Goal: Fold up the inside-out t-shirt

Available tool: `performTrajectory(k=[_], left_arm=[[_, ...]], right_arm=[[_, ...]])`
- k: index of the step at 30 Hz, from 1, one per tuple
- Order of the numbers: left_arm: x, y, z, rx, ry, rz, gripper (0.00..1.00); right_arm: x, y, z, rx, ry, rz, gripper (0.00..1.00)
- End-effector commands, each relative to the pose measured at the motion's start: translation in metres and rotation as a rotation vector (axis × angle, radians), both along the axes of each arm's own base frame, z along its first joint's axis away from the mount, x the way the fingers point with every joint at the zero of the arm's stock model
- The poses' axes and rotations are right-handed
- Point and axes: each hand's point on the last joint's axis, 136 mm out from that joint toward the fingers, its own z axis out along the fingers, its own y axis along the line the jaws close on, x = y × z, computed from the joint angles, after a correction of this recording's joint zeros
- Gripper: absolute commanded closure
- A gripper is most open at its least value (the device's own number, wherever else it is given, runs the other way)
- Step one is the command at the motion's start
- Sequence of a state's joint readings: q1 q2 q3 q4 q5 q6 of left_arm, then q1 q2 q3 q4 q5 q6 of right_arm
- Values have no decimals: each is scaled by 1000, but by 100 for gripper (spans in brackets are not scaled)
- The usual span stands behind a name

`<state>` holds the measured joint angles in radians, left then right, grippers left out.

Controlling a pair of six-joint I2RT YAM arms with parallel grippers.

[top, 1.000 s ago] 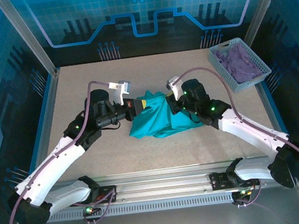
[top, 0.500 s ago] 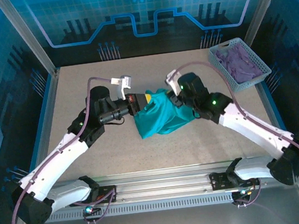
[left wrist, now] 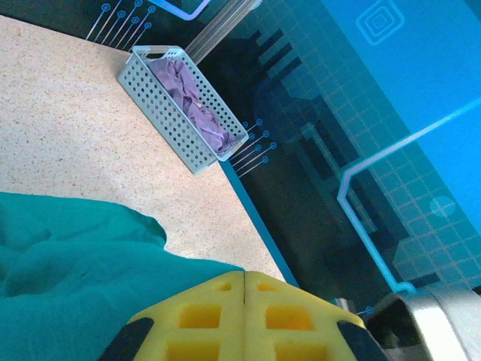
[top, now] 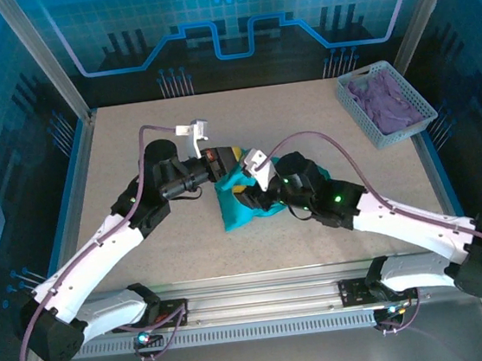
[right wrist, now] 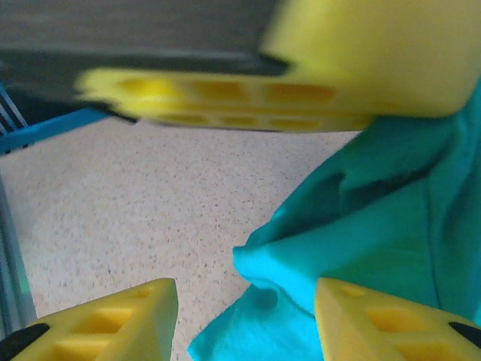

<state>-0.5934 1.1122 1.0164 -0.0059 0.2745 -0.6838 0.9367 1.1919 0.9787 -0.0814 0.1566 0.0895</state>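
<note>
Two yellow fingers [right wrist: 113, 320] of the right gripper [right wrist: 244, 295] stand about half open. There is a gap between them and they hold nothing.

Just past their tips lies the teal t-shirt [right wrist: 361, 226], all bunched up. One folded edge of it pokes toward the gap between the fingers. Most of the cloth sits in front of the right-hand finger. In front of the other finger there is only the bare speckled table [right wrist: 128, 203].

A little farther on, across the heap, is the left gripper [left wrist: 244, 289], facing the right one. Its two fingers are pressed tight together with no gap at all. The teal cloth runs right up to their tips, and they have a pinch of it. Seen from that wrist, the shirt spreads out to the left of the closed fingers and below them, soft and wrinkled.

From above, the shirt spreads from the tips of the left gripper to beneath the right one, close to both.

Far beyond the left fingers, by the table's edge, stands a gray basket [left wrist: 159, 107] full of little holes. A purple cloth [left wrist: 192, 98] is stuffed inside it. The basket is well apart from the shirt and from both sets of fingers.
</note>
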Motion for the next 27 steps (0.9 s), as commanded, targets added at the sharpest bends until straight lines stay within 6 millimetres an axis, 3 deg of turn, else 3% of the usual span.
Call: performTrajectory(k=[1,9,13,18,20,25,27], left_arm=[[1,0,5,-26,-18,18,100],[-1,2,4,-18,-21,22,100],[0,4,4,-11,-30,34,100],[1,7,4,0,-41,51,100],[2,7,3,4,-42,52,100],[14,15,-4,82,-63,119,99],[26,23,-15,158,-67,180,89]], right_arm=[[23,4,8,126,36,-118,48],[43,-3,1,194,62,-193,51],[46,-15,-5,195,82,-196,78],[44,-33,-15,198,114,-144,100],[44,-39,-14,206,119,-121,100],[26,-40,-3,281,194,127,100],[18,-39,3,293,206,204,100]])
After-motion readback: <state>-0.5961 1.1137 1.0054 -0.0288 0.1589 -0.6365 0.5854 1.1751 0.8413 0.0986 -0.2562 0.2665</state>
